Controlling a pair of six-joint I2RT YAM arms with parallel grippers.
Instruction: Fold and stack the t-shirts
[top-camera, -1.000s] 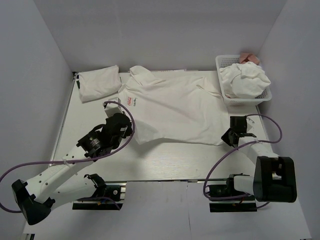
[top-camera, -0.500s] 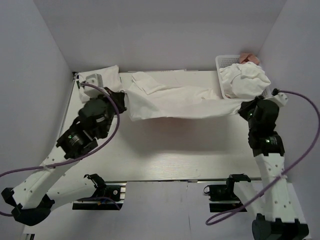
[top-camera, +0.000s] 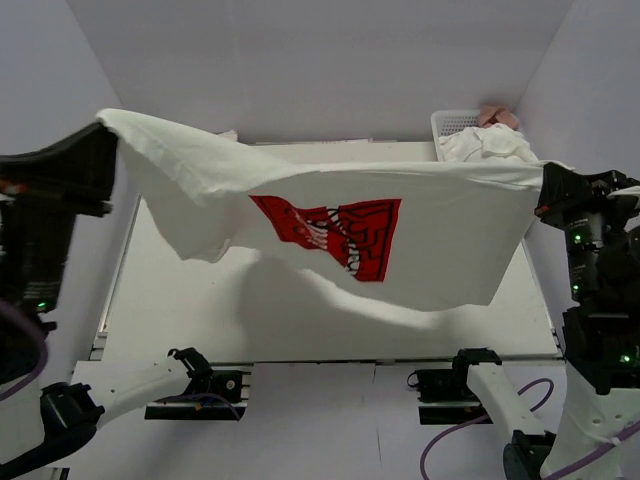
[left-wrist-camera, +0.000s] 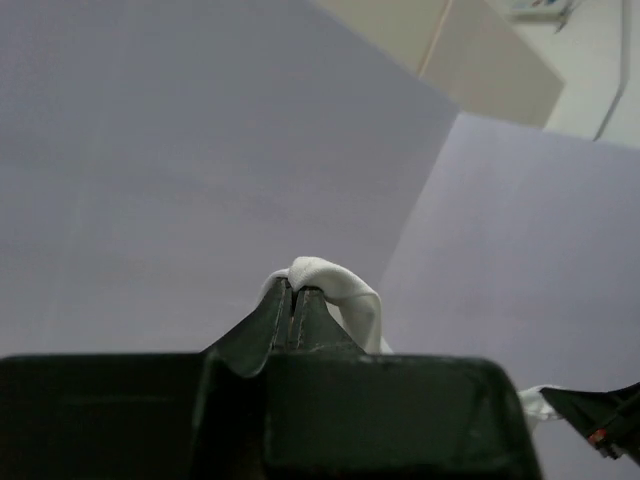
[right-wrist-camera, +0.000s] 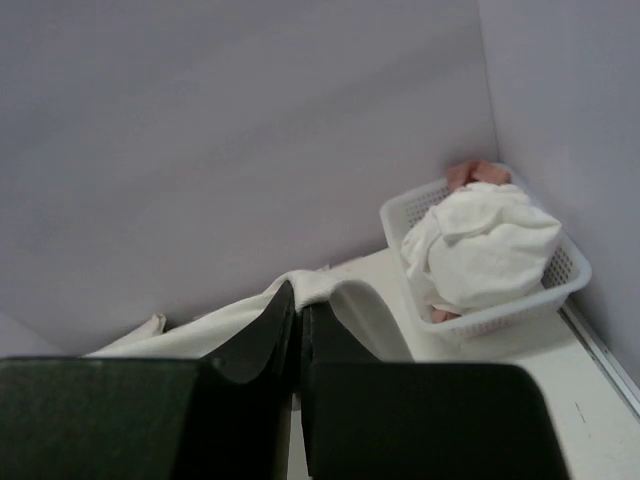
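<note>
White cotton short-sleeved t-shirt with the red rectangular chest print (top-camera: 330, 235) is now up in the air, stretched wide between my two arms above the white counter (top-camera: 200, 310). A second ago it lay spread flat on that counter with my right arm low at its near hem and my left already raised. Half a second ago it was gathered into a band across the far side. The red print with its white script now faces the overhead camera, and the lower edge hangs free, clear of the counter.

My left fingers (left-wrist-camera: 272, 322) are pressed fully together with a small white roll of fabric pinched at their tips. My right fingers (right-wrist-camera: 272, 320) have just snapped together too, and cloth trails away from their tips, so I read both as gripping the shirt's top edge. That gives me a two-corner hold. I judge this as the shake-out before laying the shirt down for folding, so the fold itself is not yet begun.

The cloth is thin and limp. It sags between the holds and ripples along the bottom, so it should drape rather than keep a crease. At the far right sits a white plastic mesh basket (right-wrist-camera: 560, 290) holding crumpled white shirts (right-wrist-camera: 480, 245), still to be done.
</note>
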